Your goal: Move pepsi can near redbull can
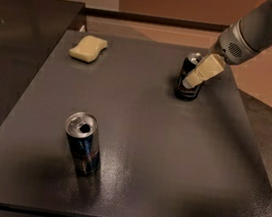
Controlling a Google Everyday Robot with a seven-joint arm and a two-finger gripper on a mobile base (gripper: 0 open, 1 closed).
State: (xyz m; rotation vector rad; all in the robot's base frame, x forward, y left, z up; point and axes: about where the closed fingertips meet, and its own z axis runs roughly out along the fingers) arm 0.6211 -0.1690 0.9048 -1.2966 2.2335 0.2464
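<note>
The pepsi can (186,85), dark with a silver top, stands upright at the back right of the dark grey table (169,155). My gripper (195,77) reaches in from the upper right; its cream-coloured end lies across the can's right front side, at the can's height. The redbull can (83,145), slim and glossy blue-silver with an opened top, stands upright at the front left, far from the pepsi can.
A pale yellow sponge (87,49) lies at the table's back left. A darker counter (18,48) adjoins the table on the left. The table's right edge runs close to the pepsi can, with tan floor (269,94) beyond it.
</note>
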